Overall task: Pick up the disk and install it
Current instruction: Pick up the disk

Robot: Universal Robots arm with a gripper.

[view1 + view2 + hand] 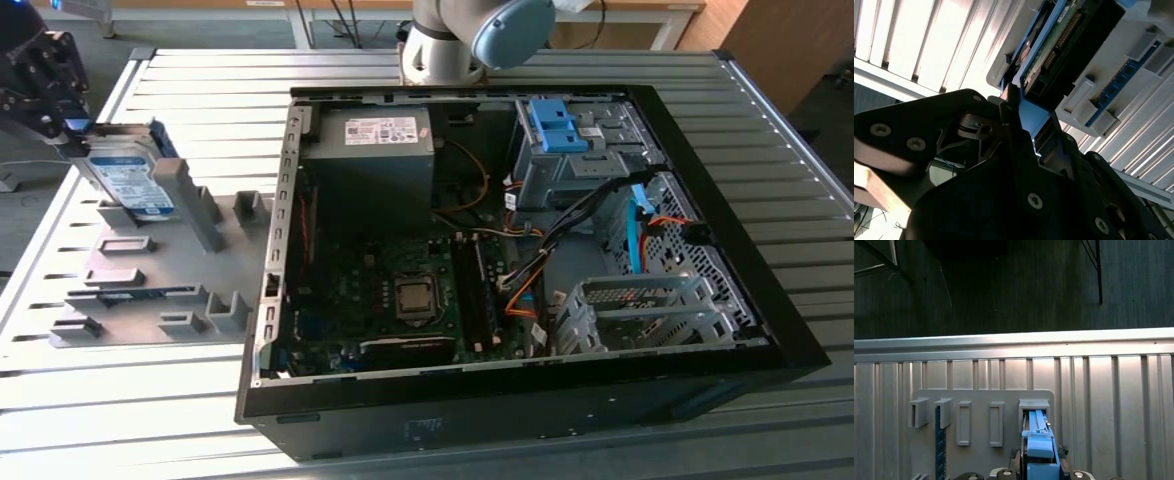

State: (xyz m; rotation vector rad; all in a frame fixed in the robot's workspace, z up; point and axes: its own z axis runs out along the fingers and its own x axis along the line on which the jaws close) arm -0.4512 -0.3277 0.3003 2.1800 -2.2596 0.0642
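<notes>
The disk (127, 190) is silver metal with a white-and-blue label and blue rails along its edges, and the end effector (67, 125) is black. The fixture plate (147, 295) is plain light grey, and the tabletop (534, 65) is silver, striped with dark grooves. The computer case (747, 340) is black, with a grey power supply (380, 165) bearing a white sticker, bright blue brackets (554, 125), and orange and yellow wires (518, 290).
</notes>
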